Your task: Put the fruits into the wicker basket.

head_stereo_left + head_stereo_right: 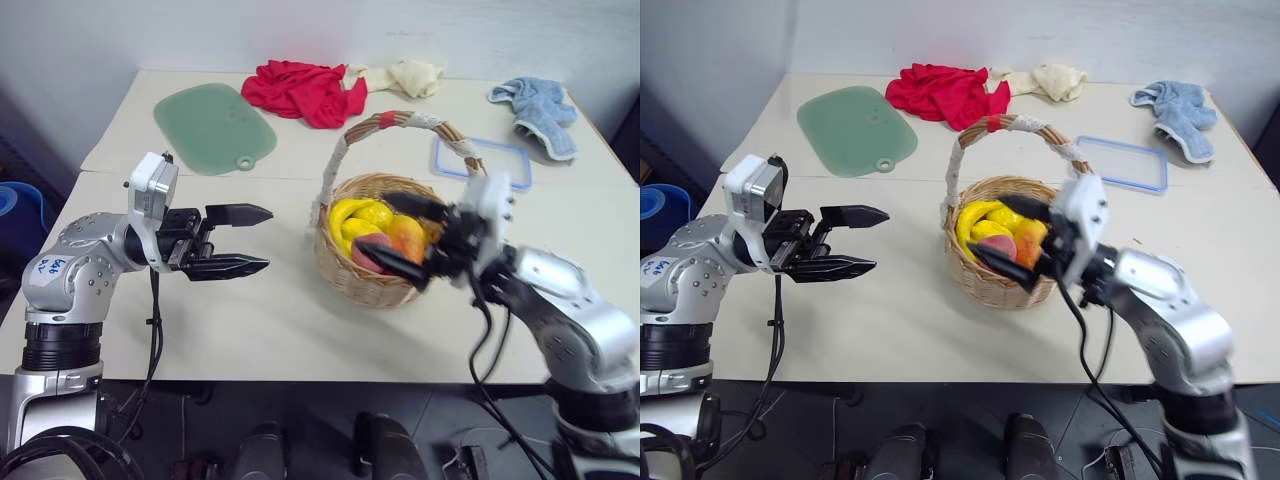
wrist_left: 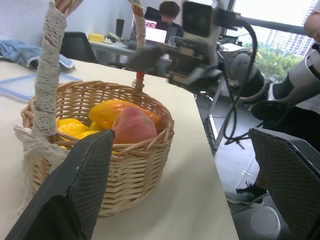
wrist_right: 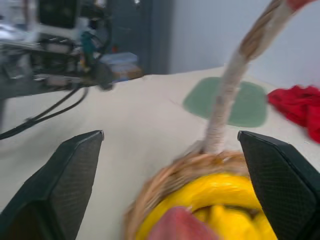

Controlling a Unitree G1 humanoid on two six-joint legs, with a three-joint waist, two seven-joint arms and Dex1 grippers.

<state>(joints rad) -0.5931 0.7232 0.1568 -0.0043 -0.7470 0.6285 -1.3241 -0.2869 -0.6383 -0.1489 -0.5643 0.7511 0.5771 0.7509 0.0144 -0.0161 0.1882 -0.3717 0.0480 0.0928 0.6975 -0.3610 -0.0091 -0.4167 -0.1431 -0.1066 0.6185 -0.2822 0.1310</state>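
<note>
The wicker basket [image 1: 350, 282] stands mid-table, its cloth-wrapped handle arching over it. Inside lie the mango [image 1: 408, 236] and the pink-red peach [image 1: 368, 252], next to yellow banana-like pieces [image 1: 352, 218]. My right gripper [image 1: 385, 225] hovers over the basket's near right rim, open, with nothing between its fingers; in the right wrist view the peach [image 3: 175, 225] sits just below the right gripper [image 3: 170, 134]. Left of the basket, my left gripper [image 1: 268, 239] is open and empty, pointing level at the basket from a short gap. In the left wrist view, peach [image 2: 132, 126] and mango [image 2: 111, 111] rest in the basket [image 2: 130, 170].
At the back of the table lie a green cutting mat [image 1: 213, 125], a red cloth [image 1: 300, 90], a cream cloth [image 1: 405, 75] and a blue towel [image 1: 540, 110]. A blue-rimmed clear lid [image 1: 485, 158] lies behind the basket. A person [image 2: 169, 10] sits far off.
</note>
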